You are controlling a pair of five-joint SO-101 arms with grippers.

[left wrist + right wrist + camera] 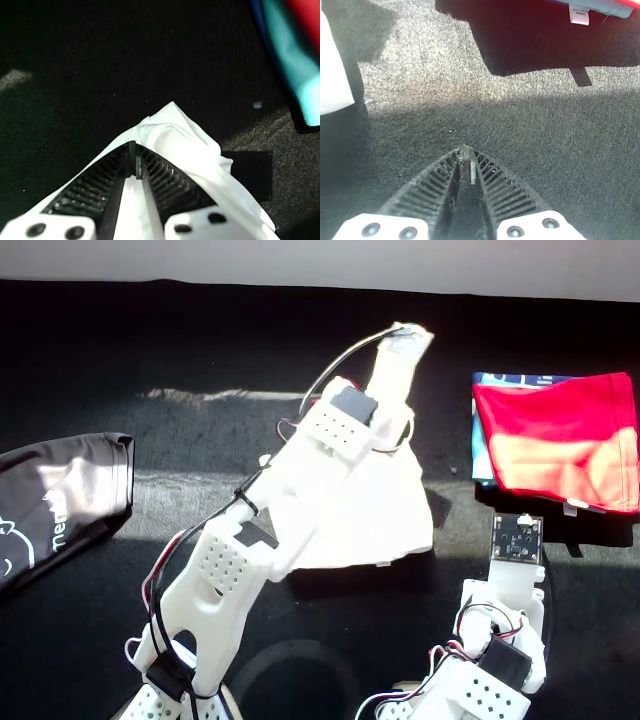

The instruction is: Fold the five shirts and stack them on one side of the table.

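Here the left tool [135,152] pinches the white shirt [186,146]; the right tool [466,152] sits closed.

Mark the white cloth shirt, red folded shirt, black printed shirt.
White cloth shirt [400,512]: high view, sunlit body panel.
Red folded shirt [560,435]: high view, top face centre.
Black printed shirt [62,495]: high view, middle of fabric.

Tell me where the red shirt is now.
In the high view, the red shirt lies on the right side of the table, folded on top of a blue shirt, right of the white shirt.
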